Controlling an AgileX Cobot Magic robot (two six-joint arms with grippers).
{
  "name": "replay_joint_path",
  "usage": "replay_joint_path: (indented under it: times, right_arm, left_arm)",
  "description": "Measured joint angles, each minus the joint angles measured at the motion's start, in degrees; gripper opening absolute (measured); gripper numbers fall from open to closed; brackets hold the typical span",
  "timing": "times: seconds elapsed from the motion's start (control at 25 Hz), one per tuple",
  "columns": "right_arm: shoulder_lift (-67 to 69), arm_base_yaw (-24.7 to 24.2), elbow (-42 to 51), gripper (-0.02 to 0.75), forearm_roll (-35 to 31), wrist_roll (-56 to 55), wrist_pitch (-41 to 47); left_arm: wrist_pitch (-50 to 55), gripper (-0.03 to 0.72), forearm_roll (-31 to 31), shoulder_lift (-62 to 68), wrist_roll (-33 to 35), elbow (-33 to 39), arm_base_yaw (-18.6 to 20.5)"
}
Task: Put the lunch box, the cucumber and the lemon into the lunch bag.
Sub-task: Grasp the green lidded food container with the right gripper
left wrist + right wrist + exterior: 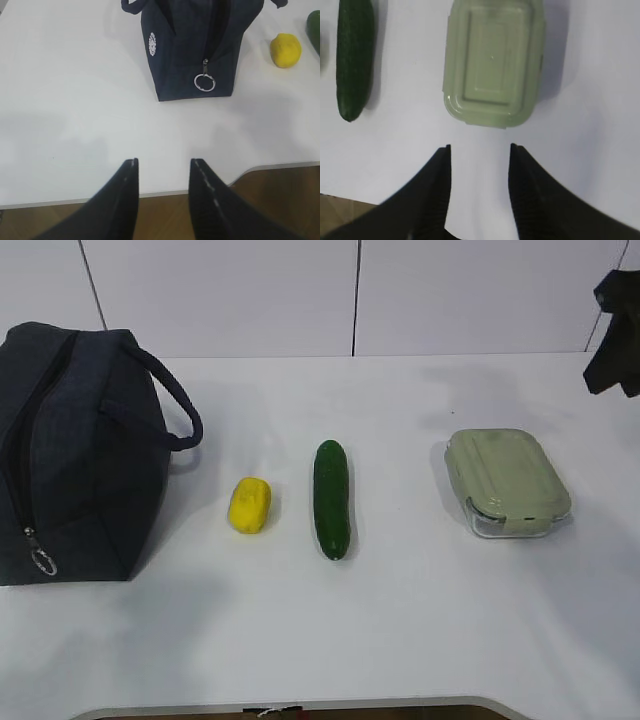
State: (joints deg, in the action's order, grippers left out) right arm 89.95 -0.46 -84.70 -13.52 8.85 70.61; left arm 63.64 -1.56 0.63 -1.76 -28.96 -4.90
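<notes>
Cucumber (pixel 332 499) lengthwise toward camera

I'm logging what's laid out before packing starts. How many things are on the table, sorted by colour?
Dark navy: 1, the lunch bag
Yellow: 1, the lemon
Dark green: 1, the cucumber
Pale green lid on clear glass: 1, the lunch box
Total: 4

White worktop (pixel 400 640) against a pale panelled wall (pixel 220 290).
Dark seams split the wall panels; brown floor (pixel 280 200) shows past the worktop's near edge.
</notes>
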Motion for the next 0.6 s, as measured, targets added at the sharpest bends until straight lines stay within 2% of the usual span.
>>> replay_joint_path:
  times: [0.24, 0.44, 0.6]
  right_arm:
    - [1.7, -5.4, -0.6, 0.314, -10.2, 10.5, 0.1]
    - [3.6, -9.2, -0.8, 0.314, -13.3, 14.7, 0.1]
    - [5.4, -10.5, -0.8, 0.314, -21.3, 23.9, 0.0]
  left_arm:
    - [0.0, 0.242, 0.0, 0.0, 0.0, 0.0, 0.0]
    - [0.0, 0.242, 0.0, 0.0, 0.0, 0.0, 0.0]
    - [0.0, 0.242, 0.0, 0.0, 0.0, 0.0, 0.0]
